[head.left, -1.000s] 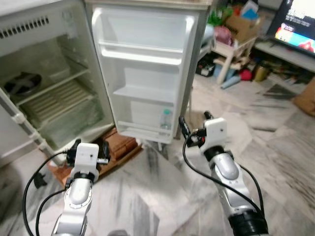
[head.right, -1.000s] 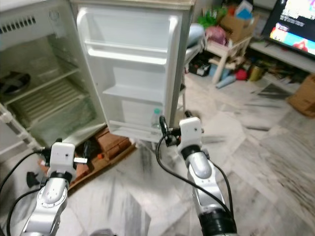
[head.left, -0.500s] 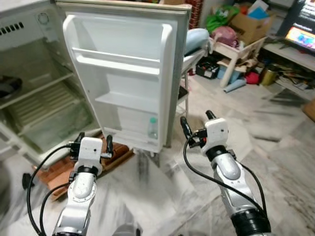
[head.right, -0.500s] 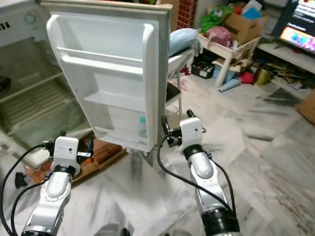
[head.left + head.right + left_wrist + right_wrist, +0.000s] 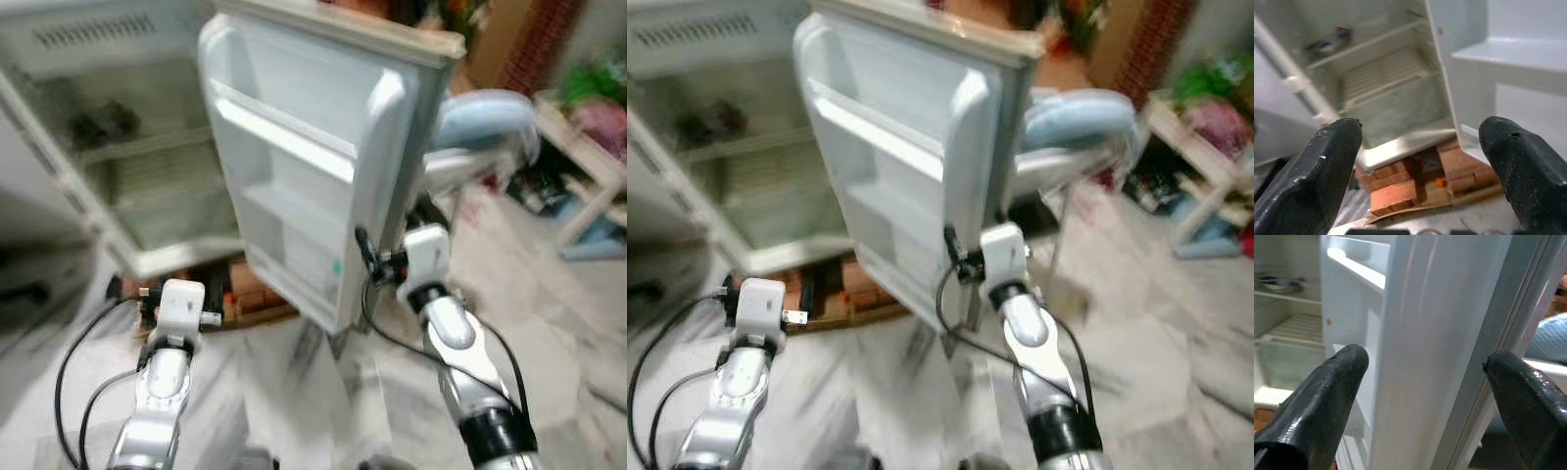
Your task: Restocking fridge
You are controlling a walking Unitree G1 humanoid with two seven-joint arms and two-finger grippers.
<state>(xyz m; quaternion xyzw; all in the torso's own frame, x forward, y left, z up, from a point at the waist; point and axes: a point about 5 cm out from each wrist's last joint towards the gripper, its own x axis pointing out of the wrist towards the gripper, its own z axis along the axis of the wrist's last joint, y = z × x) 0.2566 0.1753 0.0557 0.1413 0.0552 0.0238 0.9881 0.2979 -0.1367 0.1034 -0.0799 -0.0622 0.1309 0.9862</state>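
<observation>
Right wrist view showed the right gripper [image 5: 1420,382] with its two black fingers [image 5: 1327,396] spread wide, one on each side of the free edge of the open fridge door [image 5: 323,186]; whether either finger touched the door could not be told. In the left eye view that gripper [image 5: 377,257] sat close against the door's outer edge, at about the height of the lowest door shelf, with its silver arm rising from the bottom of the frame. The left gripper [image 5: 1420,161] was also spread, its fingers [image 5: 1317,171] well apart and holding nothing, pointed at the foot of the fridge [image 5: 127,137]. From the head it appeared low at the left [image 5: 181,305], near the floor [image 5: 549,372] in front of the cabinet.

Just beyond the left gripper, a stack of red bricks [image 5: 1415,181] on a flat board lay under the fridge's bottom edge. The door stood swung out, its white inner side with moulded shelves facing the camera, and a small bottle [image 5: 337,266] was in the lowest door shelf, blurred. Inside the cabinet were wire shelves, and a dark dish [image 5: 1327,44] rested on an upper one. Behind the door, a pale blue cushion [image 5: 485,117] lay on a seat. Farther right, a light wooden table [image 5: 588,166] stood blurred on the marble floor.
</observation>
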